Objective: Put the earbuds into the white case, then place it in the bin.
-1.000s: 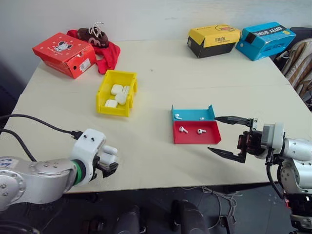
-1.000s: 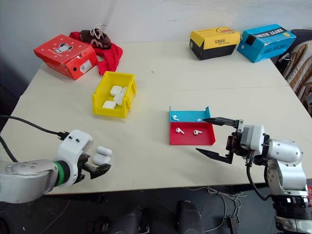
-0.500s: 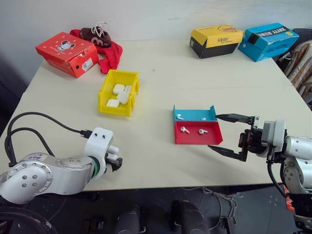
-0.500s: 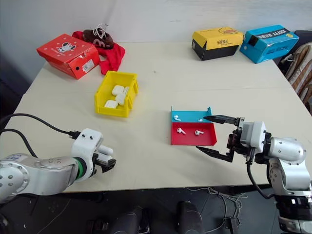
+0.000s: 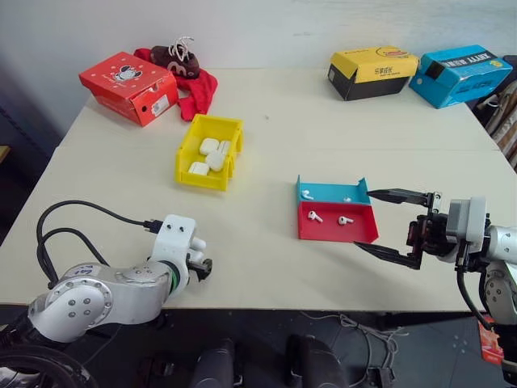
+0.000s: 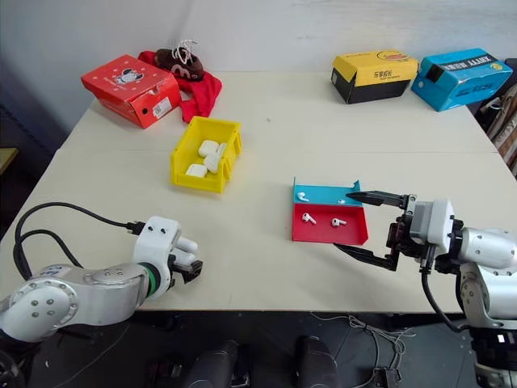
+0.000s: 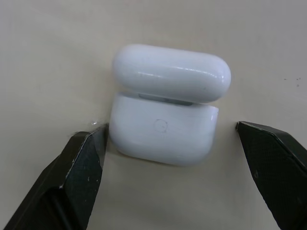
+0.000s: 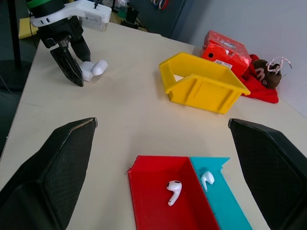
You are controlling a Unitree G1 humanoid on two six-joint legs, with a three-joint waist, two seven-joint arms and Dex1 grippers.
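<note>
With the case (image 7: 168, 108) lid-up between the open left gripper (image 7: 170, 158), and the right gripper (image 5: 397, 225) empty beside the tray (image 5: 339, 229), I'd steady the case before fetching earbuds (image 5: 316, 217).

Bare counter (image 5: 258, 242) runs between the left hand (image 5: 200, 265) and the red-and-blue tray (image 5: 335, 212). The yellow bin (image 5: 208, 153) stands at the tray's 10 o'clock, well apart. The right hand (image 5: 384, 224), fingers spread, sits just beside the tray's 4 o'clock corner.

Pale beige table (image 5: 275, 129), plain white wall (image 5: 242, 24) behind, dark floor (image 5: 16, 153) beside
</note>
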